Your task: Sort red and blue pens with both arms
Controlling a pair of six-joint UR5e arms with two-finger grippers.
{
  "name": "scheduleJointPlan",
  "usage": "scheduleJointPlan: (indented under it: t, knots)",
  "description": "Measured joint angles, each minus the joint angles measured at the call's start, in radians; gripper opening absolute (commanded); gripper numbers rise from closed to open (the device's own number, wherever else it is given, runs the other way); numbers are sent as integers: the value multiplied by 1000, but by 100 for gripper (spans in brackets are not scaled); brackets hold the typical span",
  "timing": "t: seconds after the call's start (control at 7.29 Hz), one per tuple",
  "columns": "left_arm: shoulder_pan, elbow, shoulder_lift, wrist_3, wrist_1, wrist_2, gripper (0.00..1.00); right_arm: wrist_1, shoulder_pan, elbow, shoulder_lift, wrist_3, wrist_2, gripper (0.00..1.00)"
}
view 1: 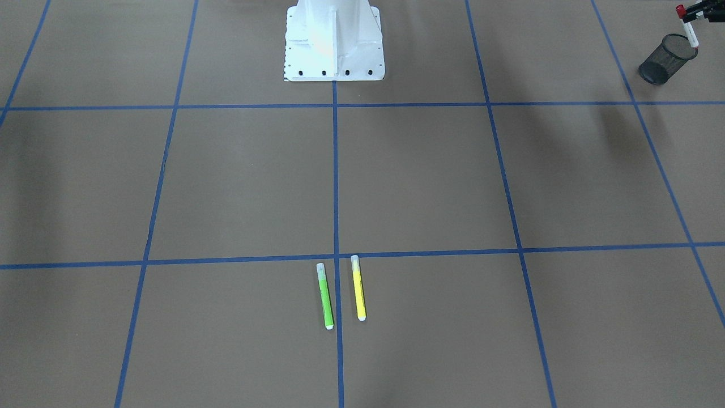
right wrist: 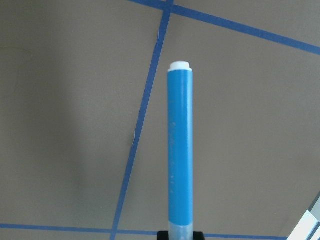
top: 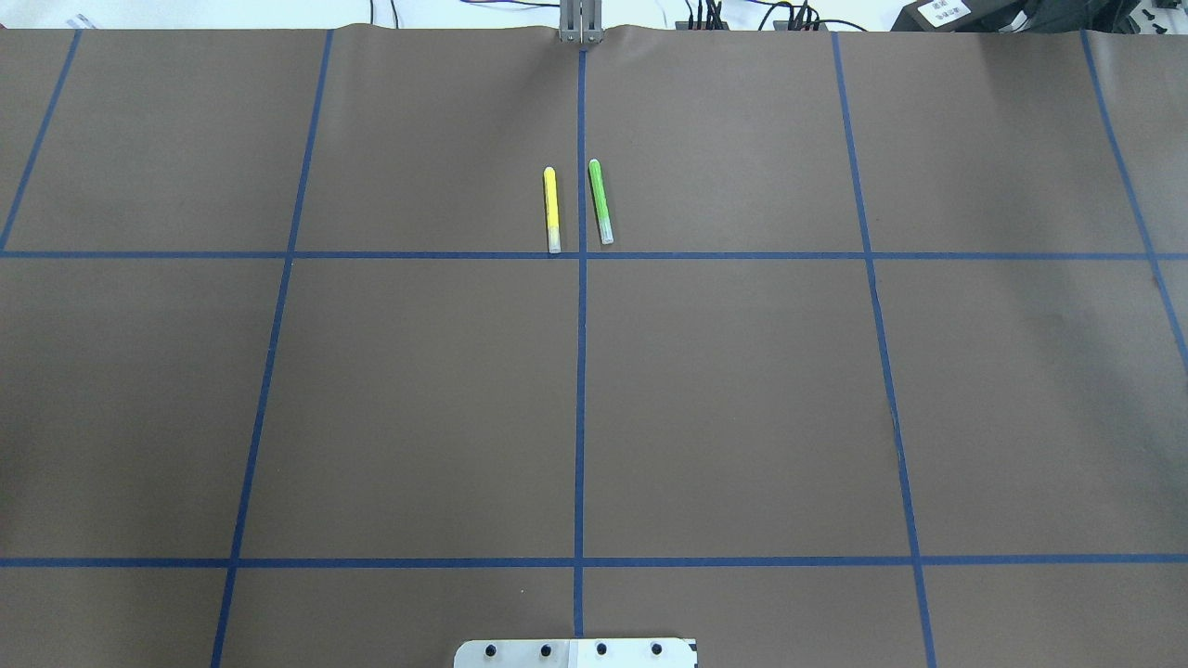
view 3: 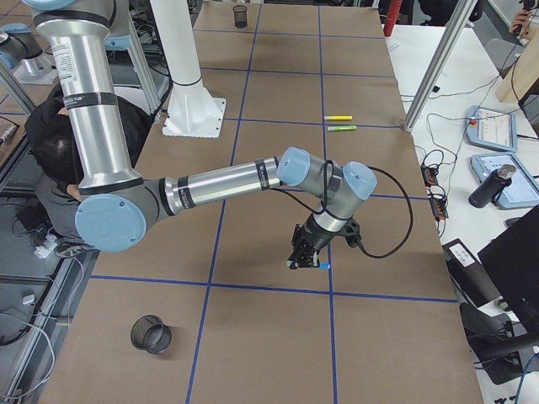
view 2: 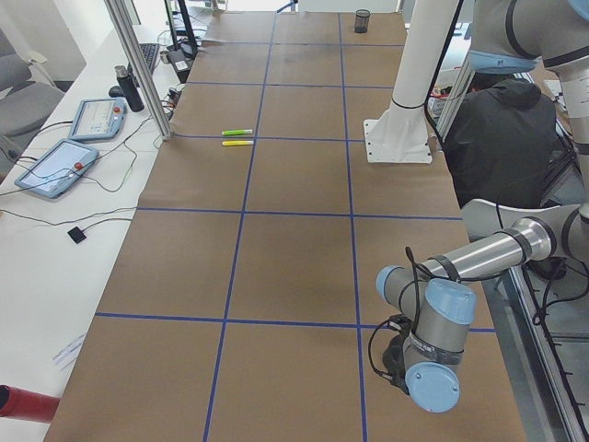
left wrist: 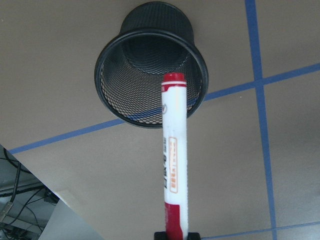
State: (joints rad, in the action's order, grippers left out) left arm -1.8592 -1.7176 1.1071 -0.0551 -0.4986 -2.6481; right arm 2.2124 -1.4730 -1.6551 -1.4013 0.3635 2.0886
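The red pen, white-barrelled with red ends, hangs tilted in my left gripper, which is shut on its upper end. Its lower end points over the rim of a black mesh cup. In the front-facing view this gripper holds the red pen just above that cup at the top right. My right gripper is shut on the blue pen and holds it over bare brown table. In the right side view the right gripper hovers well above the table near a blue tape line.
A green marker and a yellow marker lie side by side at the table's middle, far from both grippers. A second mesh cup stands at the table's right end. The white robot base sits at the robot's edge.
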Motion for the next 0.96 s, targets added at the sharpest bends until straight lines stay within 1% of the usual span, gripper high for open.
scheduleJointPlan:
  t: [0.27, 0.55, 0.82, 0.96]
  knots:
    - [0, 24, -1, -3, 7, -3, 100, 0, -1, 0, -9, 0, 8, 0]
    - [0, 23, 1, -5, 22, -4, 100, 1, -4, -1, -17, 0, 14, 0]
    - [-1, -25, 27, -6, 14, -34, 100, 1, -20, -1, -56, 12, 14, 0]
    - [0, -59, 65, -5, -12, -55, 100, 2, -34, 0, -88, 32, 14, 0]
